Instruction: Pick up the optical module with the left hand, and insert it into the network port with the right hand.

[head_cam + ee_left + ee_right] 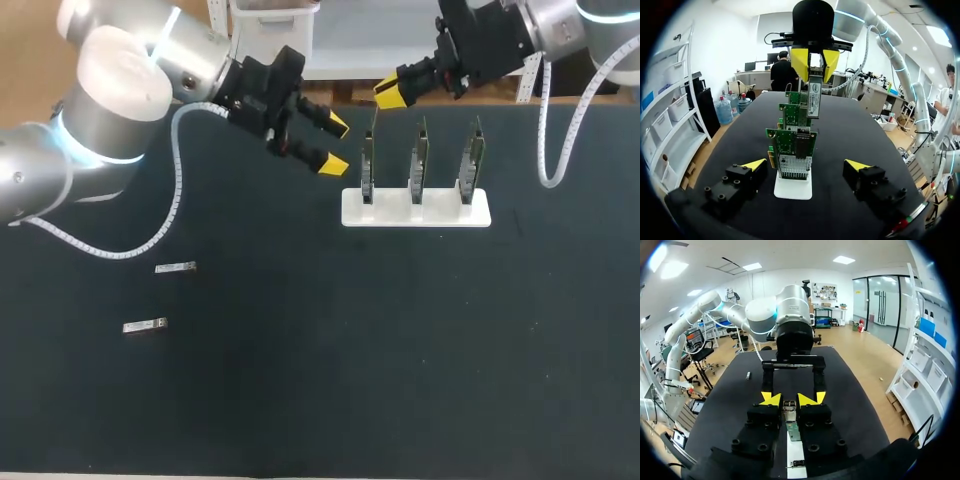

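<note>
Right fingers (771, 399) pinch the optical module (813, 100) above the end card (367, 165); left fingers (333, 163) gape beside the white stand (415, 212).

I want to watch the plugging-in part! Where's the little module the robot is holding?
The optical module is pinched in the right gripper, hanging over the leftmost circuit board on the white stand, upper middle of the head view.

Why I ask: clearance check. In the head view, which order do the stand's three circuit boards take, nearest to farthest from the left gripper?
1. Left circuit board, at the left end of the stand, beside the left gripper.
2. Middle circuit board, mid-stand.
3. Right circuit board, at the stand's right end.
</note>
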`<action>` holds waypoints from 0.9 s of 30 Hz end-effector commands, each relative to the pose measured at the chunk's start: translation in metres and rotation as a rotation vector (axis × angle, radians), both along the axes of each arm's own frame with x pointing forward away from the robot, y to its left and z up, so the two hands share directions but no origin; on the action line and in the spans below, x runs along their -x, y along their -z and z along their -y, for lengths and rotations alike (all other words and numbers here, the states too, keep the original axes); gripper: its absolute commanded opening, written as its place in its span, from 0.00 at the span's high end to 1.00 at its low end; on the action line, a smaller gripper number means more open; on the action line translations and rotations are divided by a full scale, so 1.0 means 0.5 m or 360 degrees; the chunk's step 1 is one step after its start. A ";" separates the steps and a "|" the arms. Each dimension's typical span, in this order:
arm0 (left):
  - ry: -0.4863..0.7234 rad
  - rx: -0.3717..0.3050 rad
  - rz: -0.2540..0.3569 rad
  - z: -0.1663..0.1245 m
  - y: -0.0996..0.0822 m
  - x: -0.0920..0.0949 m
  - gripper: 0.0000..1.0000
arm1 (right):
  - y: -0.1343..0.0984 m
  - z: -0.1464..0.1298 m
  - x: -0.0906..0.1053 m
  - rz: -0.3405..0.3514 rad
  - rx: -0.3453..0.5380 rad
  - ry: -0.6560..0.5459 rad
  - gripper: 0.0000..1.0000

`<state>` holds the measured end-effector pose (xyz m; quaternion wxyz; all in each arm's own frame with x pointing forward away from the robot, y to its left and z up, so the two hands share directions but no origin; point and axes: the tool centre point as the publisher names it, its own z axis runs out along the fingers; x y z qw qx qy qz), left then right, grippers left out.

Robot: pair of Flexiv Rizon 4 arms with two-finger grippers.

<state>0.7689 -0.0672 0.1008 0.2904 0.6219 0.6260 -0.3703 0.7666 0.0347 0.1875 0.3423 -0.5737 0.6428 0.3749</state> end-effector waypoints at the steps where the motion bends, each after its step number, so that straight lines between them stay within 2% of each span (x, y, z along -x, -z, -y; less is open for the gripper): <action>1: 0.0013 -0.0010 -0.0021 0.002 0.000 -0.010 0.00 | 0.001 0.001 0.002 0.0001 -0.0001 0.0002 1.00; 27: 0.0091 -0.0070 -0.0015 0.004 0.006 -0.018 0.00 | 0.005 0.004 -0.003 -0.0008 0.0005 0.0015 1.00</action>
